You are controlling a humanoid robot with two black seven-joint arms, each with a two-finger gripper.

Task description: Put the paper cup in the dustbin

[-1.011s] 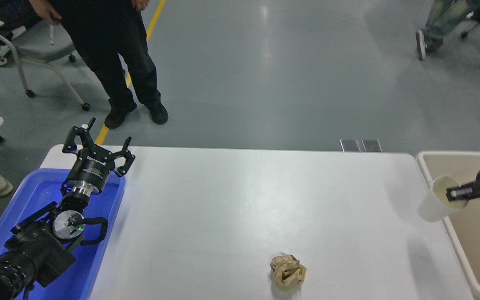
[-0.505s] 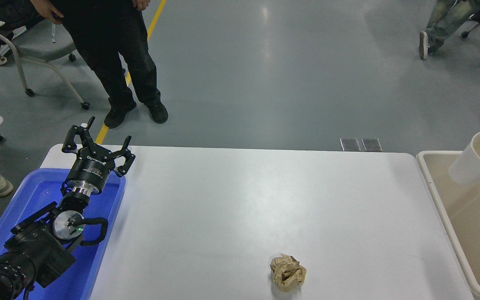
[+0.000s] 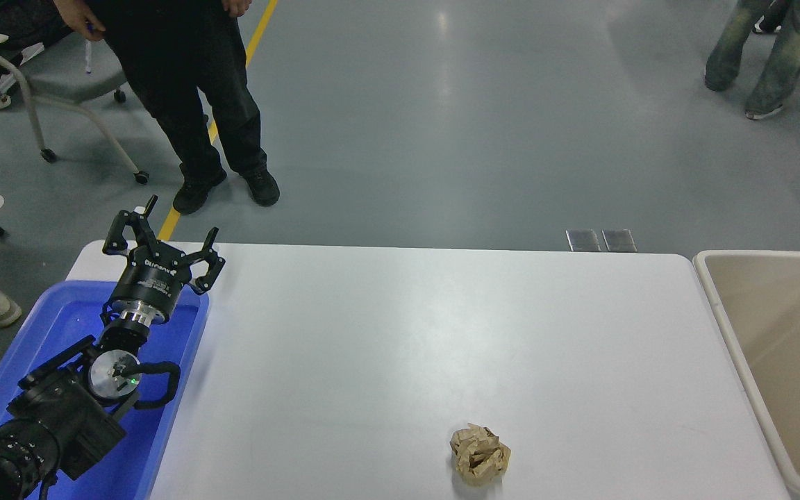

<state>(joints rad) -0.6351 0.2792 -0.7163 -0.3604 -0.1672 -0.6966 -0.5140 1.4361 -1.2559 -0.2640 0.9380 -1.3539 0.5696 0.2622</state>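
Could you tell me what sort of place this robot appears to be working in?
Probably a robotics lab or industrial test hall. The grey floor is smooth and painted, with a yellow line across it. Wheeled office chairs stand about, and people stand watching beyond the white table.

Tray [image 3: 67, 316] on table's [image 3: 400, 347] left end, left claw [image 3: 164, 243] above its far edge. Paper ball [image 3: 480, 453] near front edge, right of centre. Dustbin [image 3: 719, 326] beside table's right end.

I'm seeing my black left gripper [image 3: 164, 244] hanging over a bright blue tray [image 3: 185, 340]; right of it, white table [image 3: 400, 333], brown paper ball [image 3: 480, 454], beige dustbin [image 3: 726, 305].
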